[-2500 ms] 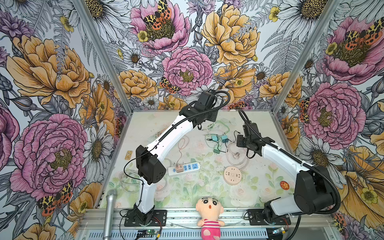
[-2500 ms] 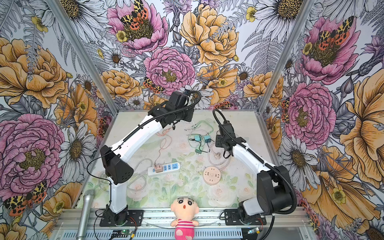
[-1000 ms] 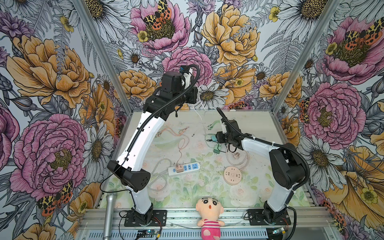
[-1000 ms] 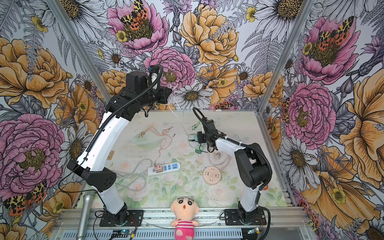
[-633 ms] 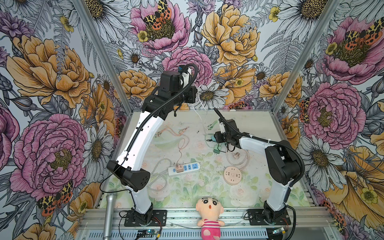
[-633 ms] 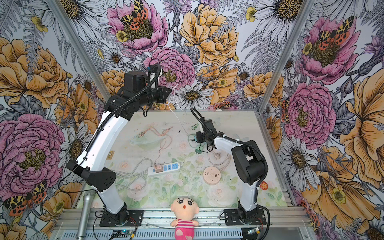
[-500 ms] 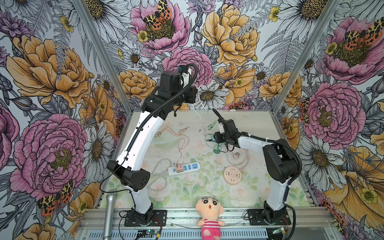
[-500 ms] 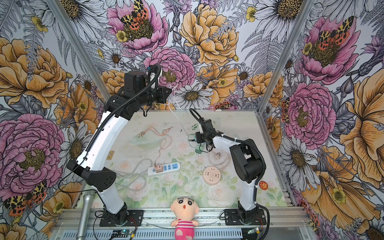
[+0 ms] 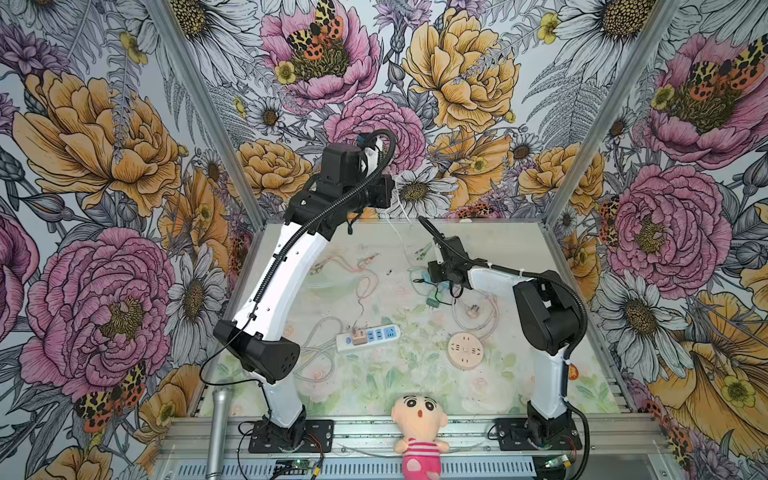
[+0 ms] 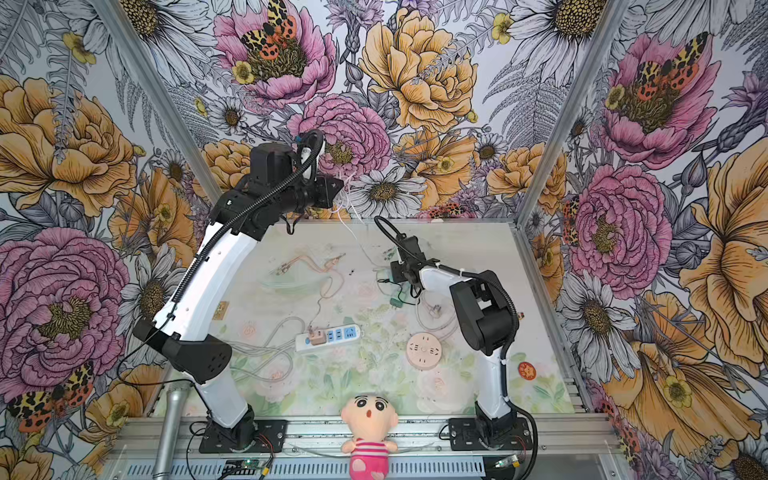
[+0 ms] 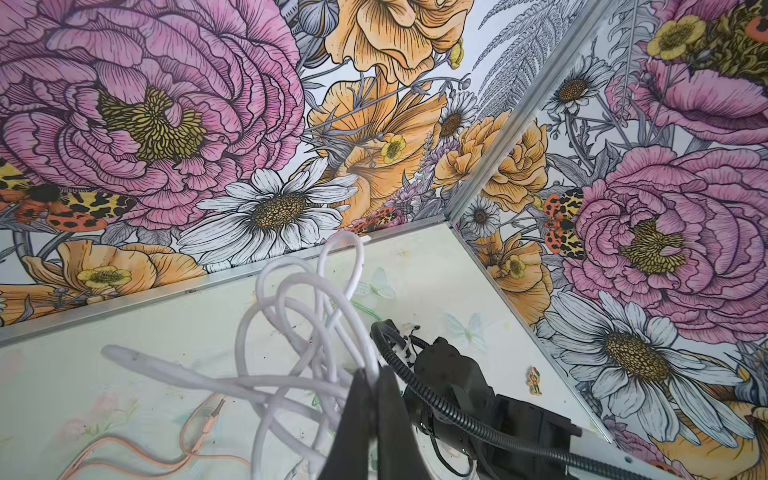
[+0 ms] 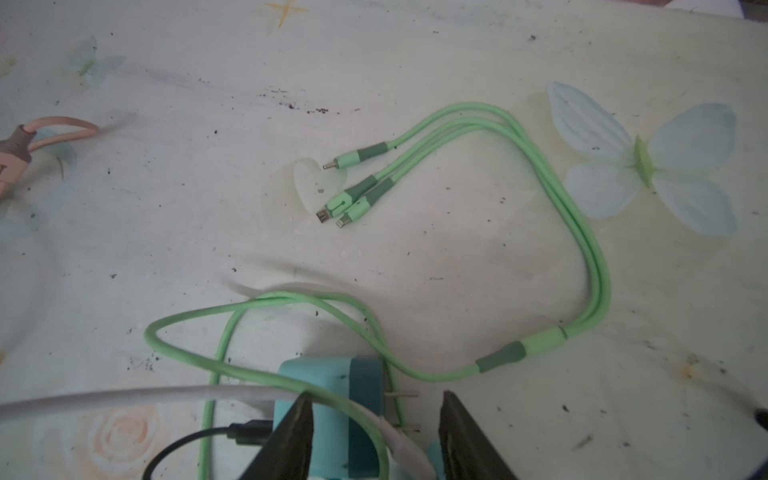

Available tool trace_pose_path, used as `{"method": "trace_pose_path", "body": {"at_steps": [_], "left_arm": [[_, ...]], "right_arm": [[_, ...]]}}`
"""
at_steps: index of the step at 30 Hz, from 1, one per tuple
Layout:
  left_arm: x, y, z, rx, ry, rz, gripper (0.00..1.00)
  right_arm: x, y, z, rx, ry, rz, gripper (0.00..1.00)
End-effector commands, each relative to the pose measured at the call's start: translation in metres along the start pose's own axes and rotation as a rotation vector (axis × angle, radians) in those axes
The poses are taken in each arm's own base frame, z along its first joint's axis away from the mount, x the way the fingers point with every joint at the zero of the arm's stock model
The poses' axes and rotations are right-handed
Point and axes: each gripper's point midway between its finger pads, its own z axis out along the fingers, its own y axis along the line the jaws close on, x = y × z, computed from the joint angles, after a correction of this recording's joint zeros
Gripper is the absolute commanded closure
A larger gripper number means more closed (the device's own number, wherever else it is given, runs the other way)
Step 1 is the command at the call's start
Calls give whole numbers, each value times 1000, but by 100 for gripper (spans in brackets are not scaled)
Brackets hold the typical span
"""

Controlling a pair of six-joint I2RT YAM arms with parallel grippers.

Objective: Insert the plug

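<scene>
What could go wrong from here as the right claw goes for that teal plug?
1. The white cable, pinched in the left claw, lies across the teal plug between the open jaws of the right claw; closing may trap it too.
2. The green cable also crosses the plug, so lifting may drag the tangle on the way to the power strip.

Teal plastic plug adapter [image 12: 328,399] w/ darker face; light-green three-headed cable [image 12: 590,257]; white cable tangle [image 11: 299,332]; walls [image 9: 104,145] pink/orange floral print

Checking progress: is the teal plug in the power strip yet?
Out. The teal plug lies on the table, prongs bare, apart from the power strip.
</scene>
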Motion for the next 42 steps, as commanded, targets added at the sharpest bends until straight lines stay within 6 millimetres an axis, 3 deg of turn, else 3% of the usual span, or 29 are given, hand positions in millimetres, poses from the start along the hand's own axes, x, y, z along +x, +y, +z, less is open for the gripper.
{"method": "trace_pose_path", "body": {"at_steps": [1, 12, 24, 33, 35, 42], "left_arm": [[-15, -6, -19, 26, -49, -1, 100], [-11, -5, -20, 18, -44, 2, 100], [2, 5, -15, -12, -13, -7, 100], [6, 9, -17, -18, -11, -16, 100], [7, 10, -17, -20, -10, -17, 100], [-4, 12, -25, -27, -42, -13, 100]], "right_arm": [[-6, 2, 3, 13, -4, -12, 52], [-3, -12, 4, 93, 5, 12, 72], [-15, -11, -19, 78, -41, 14, 73], [-16, -12, -17, 81, -44, 22, 95], [-16, -14, -22, 92, -49, 24, 100], [-12, -28, -52, 150, -78, 34, 100]]}}
